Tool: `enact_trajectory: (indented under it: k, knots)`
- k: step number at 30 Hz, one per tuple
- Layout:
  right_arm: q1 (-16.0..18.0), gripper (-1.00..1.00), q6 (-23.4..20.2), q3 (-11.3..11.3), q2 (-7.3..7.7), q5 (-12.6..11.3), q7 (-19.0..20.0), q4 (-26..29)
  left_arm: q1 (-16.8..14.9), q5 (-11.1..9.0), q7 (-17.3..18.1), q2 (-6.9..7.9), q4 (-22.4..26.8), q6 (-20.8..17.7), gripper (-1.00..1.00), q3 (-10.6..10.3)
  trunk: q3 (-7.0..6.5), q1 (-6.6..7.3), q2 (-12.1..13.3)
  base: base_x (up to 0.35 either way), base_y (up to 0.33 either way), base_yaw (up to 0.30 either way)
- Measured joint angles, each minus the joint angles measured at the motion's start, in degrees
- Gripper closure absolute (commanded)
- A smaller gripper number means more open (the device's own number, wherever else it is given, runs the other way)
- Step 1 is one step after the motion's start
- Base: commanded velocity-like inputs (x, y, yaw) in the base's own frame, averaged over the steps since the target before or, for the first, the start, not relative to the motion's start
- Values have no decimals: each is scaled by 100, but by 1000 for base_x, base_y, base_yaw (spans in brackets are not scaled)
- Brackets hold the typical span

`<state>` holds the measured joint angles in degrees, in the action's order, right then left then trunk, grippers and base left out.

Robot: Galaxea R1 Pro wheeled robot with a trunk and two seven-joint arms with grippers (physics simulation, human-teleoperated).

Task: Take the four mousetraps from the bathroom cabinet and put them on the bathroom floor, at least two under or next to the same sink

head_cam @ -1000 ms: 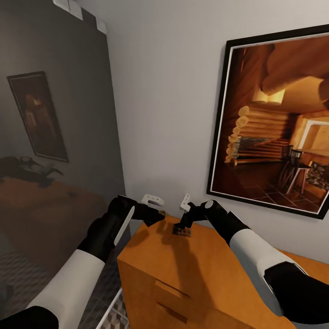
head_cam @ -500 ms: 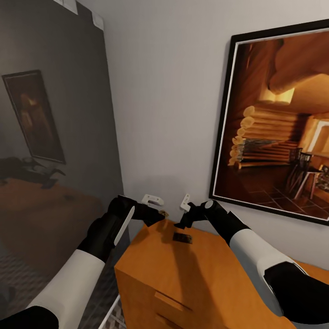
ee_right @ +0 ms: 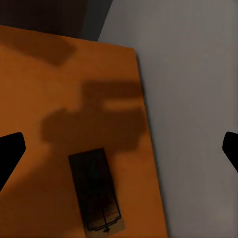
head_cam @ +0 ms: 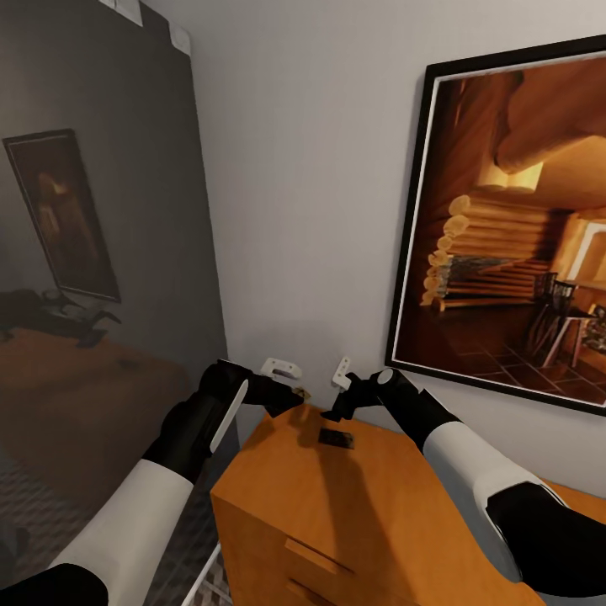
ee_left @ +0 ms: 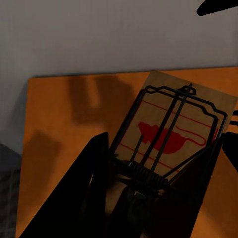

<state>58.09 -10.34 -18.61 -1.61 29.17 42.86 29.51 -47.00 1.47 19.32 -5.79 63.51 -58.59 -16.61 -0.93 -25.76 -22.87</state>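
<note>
A: Head cam's looking down over the cabinet point(head_cam: 370, 505) corner, wall at 12 o'clock.

B: Yep, both wrist cams are hovering close above that same top point(ee_right: 54, 148), facing down.

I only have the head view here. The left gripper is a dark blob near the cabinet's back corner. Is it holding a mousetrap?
Observer: Yes. In the left wrist view the left gripper has its fingers closed around a mousetrap, a tan board with a red mouse print and black wire.
Operator: And the dark patch on the cabinet top, is that another one?
Observer: Yes. The right wrist view shows that second mousetrap lying flat in shadow on the cabinet top, close to the edge by the wall.
Operator: Is the right gripper on it?
Observer: No. The right gripper is open, its fingertips far apart above the trap, not touching it.
</note>
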Motion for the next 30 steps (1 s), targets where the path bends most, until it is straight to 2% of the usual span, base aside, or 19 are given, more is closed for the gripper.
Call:
enact_trajectory:
  k: [30]
  knots:
    - [0, -100, 8, -5, 1, -15, 25, -3, 0, 0, 5, 0, 0, 0, 100, 0, 0, 0, 0, 0, 0, 0]
